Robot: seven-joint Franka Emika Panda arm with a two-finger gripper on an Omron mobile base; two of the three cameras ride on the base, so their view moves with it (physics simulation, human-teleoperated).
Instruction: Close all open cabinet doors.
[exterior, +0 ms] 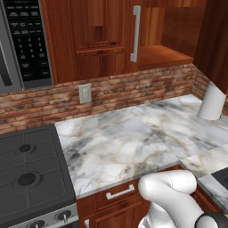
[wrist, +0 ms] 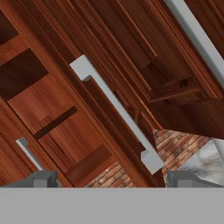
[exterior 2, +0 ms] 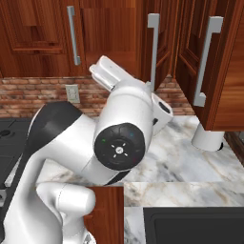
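A reddish-brown cabinet door (exterior: 98, 35) with a silver bar handle (exterior: 135, 33) stands beside an open compartment with a bare shelf (exterior: 164, 55). Another cabinet door (exterior: 216, 40) hangs swung out at the right edge. From the right, the left door (exterior 2: 43, 33) looks flat and shut, a middle door (exterior 2: 164, 47) shows edge-on, and a right door (exterior 2: 224, 71) swings out toward me. My gripper (wrist: 113, 179) is open with nothing between its fingertips (wrist: 43, 179). It faces a door's handle (wrist: 116, 113), which crosses the hand view diagonally, a short way off.
A marble counter (exterior: 133, 142) runs below, with a white cylinder (exterior: 211, 102) standing at its right end. A stove (exterior: 26, 178) sits at the left, a microwave (exterior: 26, 40) above it, and a wall outlet (exterior: 84, 93) on the brick backsplash. My arm (exterior 2: 119, 138) blocks the middle.
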